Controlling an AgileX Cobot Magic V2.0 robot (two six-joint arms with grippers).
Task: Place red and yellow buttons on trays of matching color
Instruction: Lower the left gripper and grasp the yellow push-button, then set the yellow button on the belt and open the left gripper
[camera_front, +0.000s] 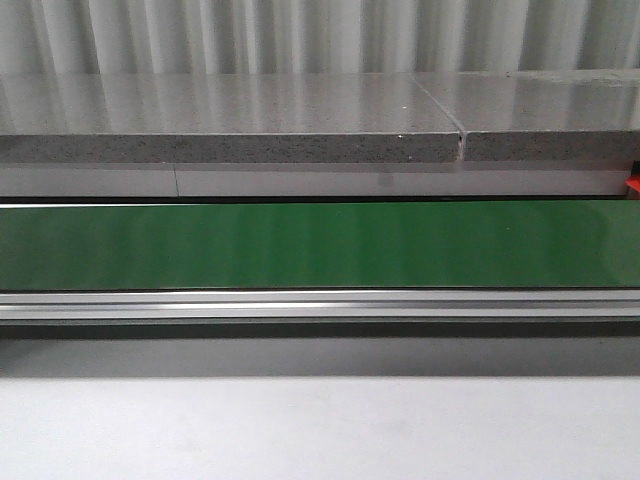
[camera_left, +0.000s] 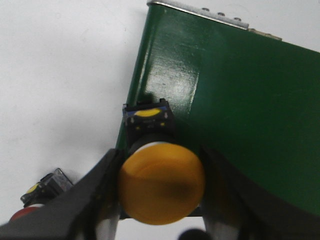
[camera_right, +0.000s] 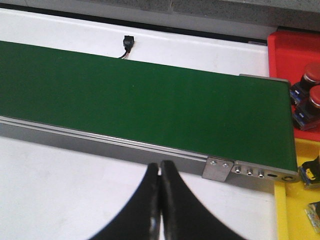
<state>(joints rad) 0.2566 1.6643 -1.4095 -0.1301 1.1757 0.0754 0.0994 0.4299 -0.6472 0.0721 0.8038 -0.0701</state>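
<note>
Left wrist view first: my left fingers (camera_left: 162, 200) are clamped on the yellow button (camera_left: 161, 183), its dark base resting at the edge of the green belt (camera_left: 235, 110). Beside them, on the white worktop (camera_left: 60, 75), I see a red button (camera_left: 30, 210). My right fingers (camera_right: 160, 200) are pressed together, empty. Beyond the belt's end, two red buttons (camera_right: 312, 100) sit in the red tray (camera_right: 287, 50), beside the yellow tray (camera_right: 300, 210).
</note>
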